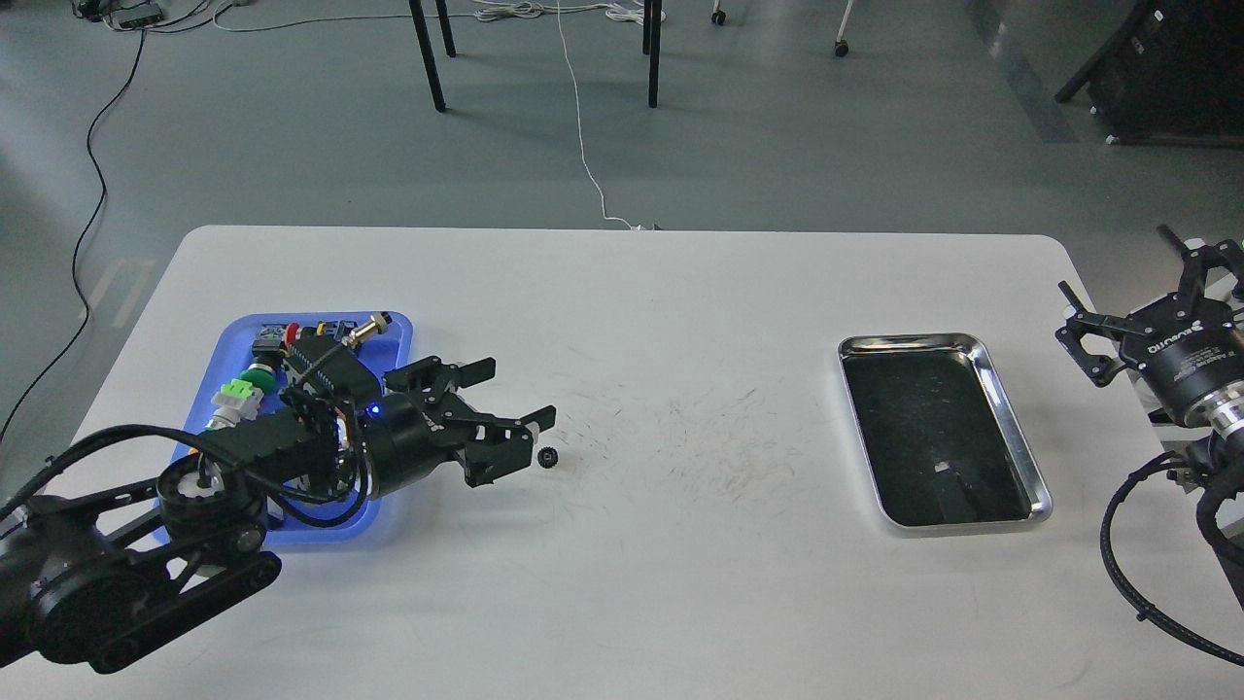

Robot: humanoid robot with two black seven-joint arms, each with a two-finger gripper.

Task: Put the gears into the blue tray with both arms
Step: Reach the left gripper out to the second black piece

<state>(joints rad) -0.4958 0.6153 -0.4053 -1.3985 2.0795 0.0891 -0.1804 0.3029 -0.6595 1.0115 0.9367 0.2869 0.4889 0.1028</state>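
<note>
One small black gear point(547, 456) lies on the white table, right of the blue tray point(397, 342). My left arm reaches low across the tray from the bottom left. Its gripper point(523, 391) is open, its nearer finger point(530, 420) just above and left of the gear, nothing between the fingers. The arm hides the middle of the tray, so no gear shows inside it. My right gripper point(1113, 259) is open and empty at the table's right edge, beyond the silver tray.
Colourful push-button switches point(238, 395) lie along the blue tray's left and far side. A shiny silver tray point(914, 338) with a dark bottom sits at the right. Black chair legs point(426, 53) stand on the floor behind the table.
</note>
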